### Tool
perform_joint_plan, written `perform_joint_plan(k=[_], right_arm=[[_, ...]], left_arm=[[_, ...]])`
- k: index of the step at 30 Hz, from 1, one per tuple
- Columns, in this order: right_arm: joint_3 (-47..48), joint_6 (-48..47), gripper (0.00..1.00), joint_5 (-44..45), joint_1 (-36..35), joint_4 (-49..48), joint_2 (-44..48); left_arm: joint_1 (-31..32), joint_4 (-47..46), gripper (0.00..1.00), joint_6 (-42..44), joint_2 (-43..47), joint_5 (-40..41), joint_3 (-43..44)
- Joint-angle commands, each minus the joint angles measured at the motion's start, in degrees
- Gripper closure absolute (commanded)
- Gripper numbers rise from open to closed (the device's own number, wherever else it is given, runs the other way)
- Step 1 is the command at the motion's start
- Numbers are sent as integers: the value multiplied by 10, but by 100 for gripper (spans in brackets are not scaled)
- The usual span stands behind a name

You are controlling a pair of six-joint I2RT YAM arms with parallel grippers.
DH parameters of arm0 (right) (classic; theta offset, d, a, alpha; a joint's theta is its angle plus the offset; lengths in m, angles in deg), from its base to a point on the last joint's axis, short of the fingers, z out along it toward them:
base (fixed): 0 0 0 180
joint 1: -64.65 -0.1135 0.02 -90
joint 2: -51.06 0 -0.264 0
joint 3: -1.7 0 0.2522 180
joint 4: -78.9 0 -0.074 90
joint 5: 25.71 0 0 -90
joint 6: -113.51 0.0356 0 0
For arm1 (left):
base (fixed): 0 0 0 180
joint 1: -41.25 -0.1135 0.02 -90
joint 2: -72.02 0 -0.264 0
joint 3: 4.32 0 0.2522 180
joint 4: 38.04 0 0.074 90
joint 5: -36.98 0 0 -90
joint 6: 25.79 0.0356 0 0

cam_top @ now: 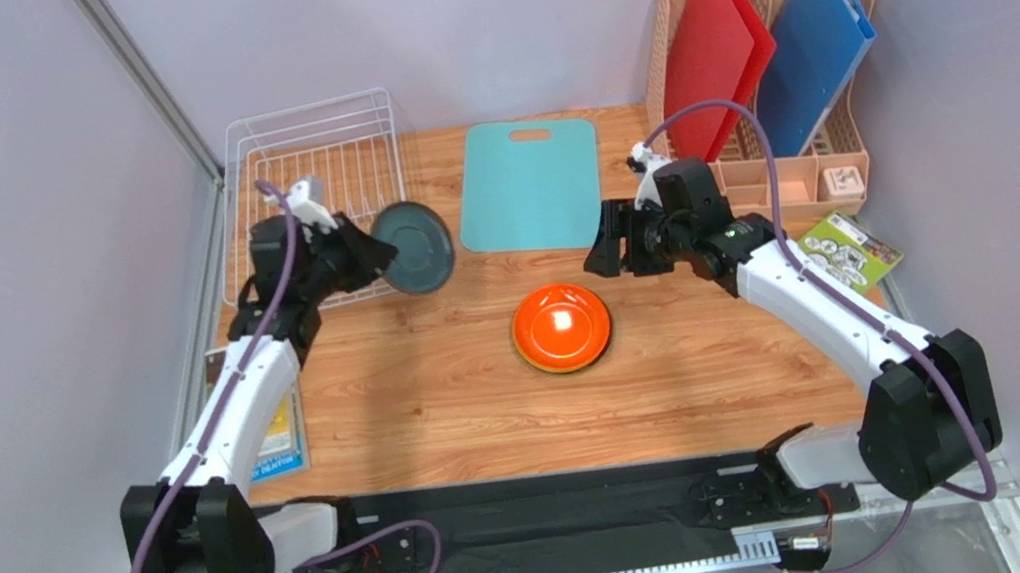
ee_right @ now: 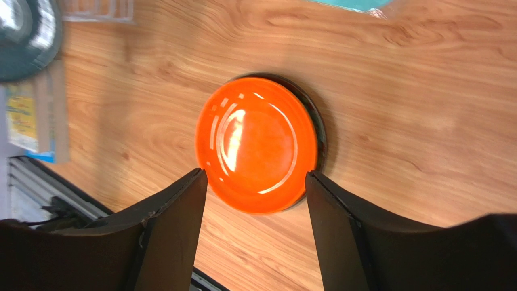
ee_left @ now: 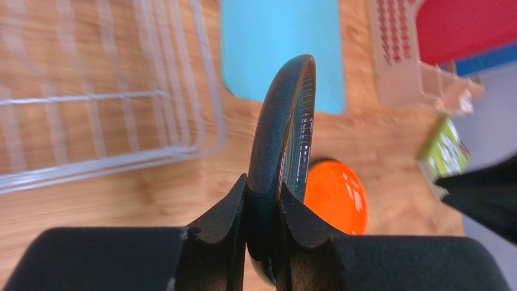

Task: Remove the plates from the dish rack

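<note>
The left gripper (ee_left: 264, 195) is clenched on the rim of the teal-grey plate (ee_left: 276, 121), which is held up on edge just beside the dish rack (cam_top: 300, 110), its hollow face turned toward the orange plate (ee_right: 255, 142). That one lies flat mid-table (cam_top: 396, 395). The right gripper (ee_right: 256, 179) hangs over it, jaws spread wide, grasping nothing.

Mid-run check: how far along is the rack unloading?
Done: the orange plate lies on the table, a dark rim under it, perhaps another plate. In hand: the left fingers pinch the teal-grey plate on edge, outside the dish rack; the right fingers stand open near the orange plate. Remaining: set that plate down; the rack shows no plates.
</note>
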Motion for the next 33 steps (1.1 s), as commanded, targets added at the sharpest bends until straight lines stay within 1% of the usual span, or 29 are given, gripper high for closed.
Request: perform_joint_plan(k=[1,2,5,7,10,14,20,27,29,31,32,33], right_arm=[[-4,35,34,-58,-1,-74,22],[-4,37,34,-68,-2,-80,23],[-17,52,34,-92,-2,-107,24],[-28,64,34,-105,-3,-129,23],[-42,73,34,-128,-3,-156,19],[-55,82,34,-153,-3,-184,5],[-65,94,34,-186,-6,-227,-17],[-68,101,36,-220,-9,-252,-56],[-70,101,39,-237,-11,-260,-64],[-73,105,50,-246,-12,-264,-67],[-76,105,60,-254,-12,-281,-67],[-78,106,67,-258,-13,-290,-67]], left_arm=[[72,-97,100,-62,28,-58,-20],[98,-113,100,-68,26,-61,-36],[139,-145,100,-86,13,-69,-60],[156,-156,100,-96,5,-70,-68],[183,-204,100,-115,-3,-84,-82],[225,-223,100,-117,-20,-91,-73],[255,-247,100,-117,-46,-109,-60],[262,-263,100,-113,-53,-122,-54],[263,-270,100,-111,-56,-128,-52],[263,-276,100,-112,-62,-133,-50],[263,-281,100,-114,-64,-134,-52],[263,-285,100,-115,-66,-136,-53]])
